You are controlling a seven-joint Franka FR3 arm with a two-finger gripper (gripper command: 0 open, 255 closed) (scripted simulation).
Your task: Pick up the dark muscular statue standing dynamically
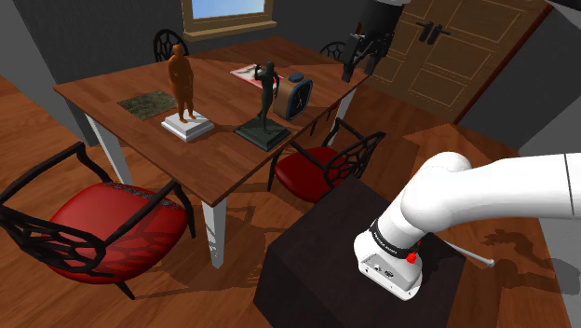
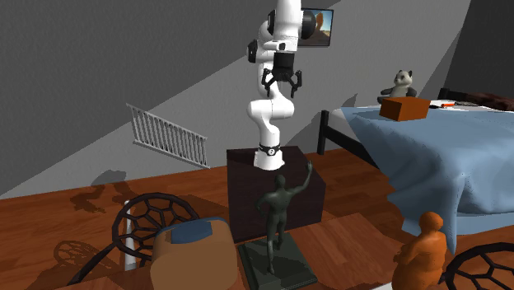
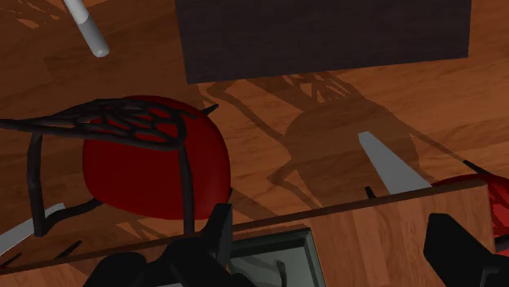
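Observation:
The dark muscular statue [image 1: 266, 93] stands with one arm raised on a dark square base [image 1: 261, 136] near the table edge closest to the stand. It also rises in the foreground of the second exterior view [image 2: 278, 210]. My black gripper [image 1: 359, 58] hangs high in the air, well above and off to the shoulder view's right of the statue. Its fingers stand apart with nothing between them [image 2: 282, 84]. In the wrist view the gripper [image 3: 334, 245] looks down past the table edge [image 3: 343, 210], and the statue's base [image 3: 273, 254] shows beside one fingertip [image 3: 217, 235].
A brown statue [image 1: 182, 86] on a white base, a blue-fronted object [image 1: 298, 93], a dark mat [image 1: 147, 102] and a pink item share the wooden table [image 1: 140, 140]. Red-seated black chairs [image 1: 112, 228] [image 1: 321, 168] stand around it. A blue-covered bed [image 2: 436, 156] lies beyond.

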